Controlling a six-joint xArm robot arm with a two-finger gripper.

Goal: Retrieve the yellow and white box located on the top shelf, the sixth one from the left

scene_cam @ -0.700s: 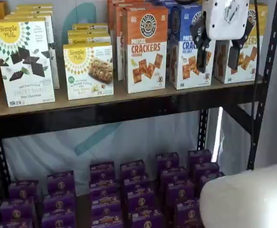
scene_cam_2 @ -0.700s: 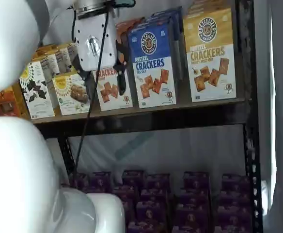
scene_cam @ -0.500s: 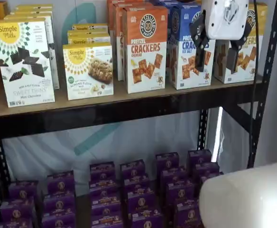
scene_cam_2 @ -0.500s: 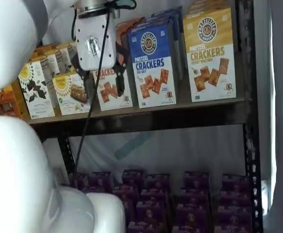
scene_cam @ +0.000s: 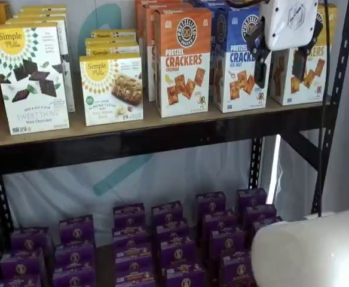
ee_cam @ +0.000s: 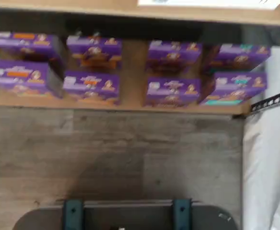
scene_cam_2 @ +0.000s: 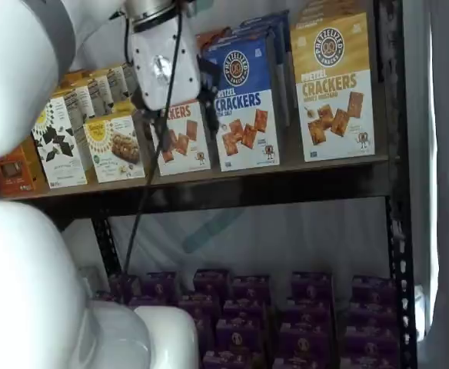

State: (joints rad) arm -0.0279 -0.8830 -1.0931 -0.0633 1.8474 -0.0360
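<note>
The yellow and white box (scene_cam_2: 334, 84) stands upright at the right end of the top shelf (scene_cam_2: 286, 171), beside the black upright. In a shelf view it is partly hidden behind my gripper (scene_cam: 314, 78). My gripper (scene_cam: 279, 67) hangs in front of the top shelf (scene_cam: 150, 124), its white body high and its two black fingers pointing down with a plain gap between them, holding nothing. In a shelf view the gripper (scene_cam_2: 184, 121) appears in front of the orange-topped box, left of the blue-topped one. The wrist view shows the two fingers at its bottom edge.
A blue-topped crackers box (scene_cam: 237, 60) and an orange-topped one (scene_cam: 183, 60) stand left of the yellow box. Simple Mills boxes (scene_cam: 28, 78) fill the shelf's left part. Purple boxes (scene_cam: 162, 239) fill the lower level and show in the wrist view (ee_cam: 171, 91). A black upright (scene_cam: 336, 89) stands at the right.
The gripper has moved only slightly to the right. The boxes have not moved.
</note>
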